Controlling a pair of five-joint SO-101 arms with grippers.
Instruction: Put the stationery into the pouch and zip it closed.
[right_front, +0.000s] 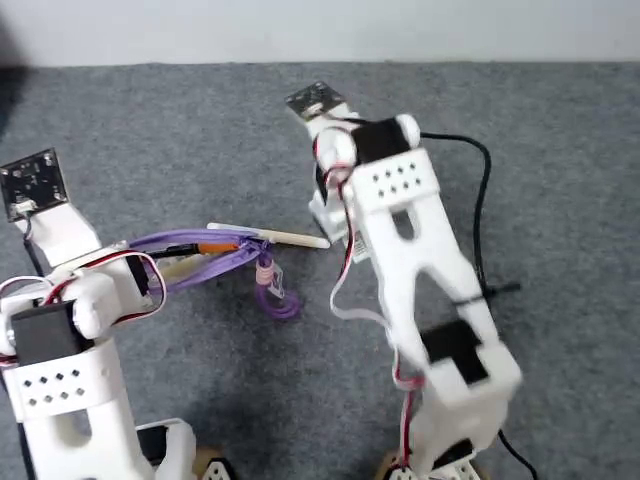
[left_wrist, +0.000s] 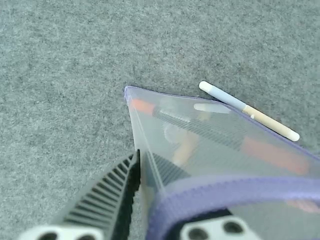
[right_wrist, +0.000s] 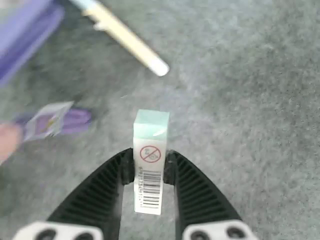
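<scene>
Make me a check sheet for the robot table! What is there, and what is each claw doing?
Surface: grey carpet-like mat.
Job's things: see-through pouch with a purple zip edge, one end lifted, with orange-marked stationery showing through it. A pen lies on the mat beside the pouch, outside it. The eraser has a mint top and a paper sleeve, and is held over the mat.
Clutter: nothing seen.
Grippers: left end effector is shut on the pouch's edge. Right end effector is shut on the eraser.
Cables: black cable crosses the mat by the right arm. Red and white wires run along the arms.
Surroundings: pale wall beyond the mat.
</scene>
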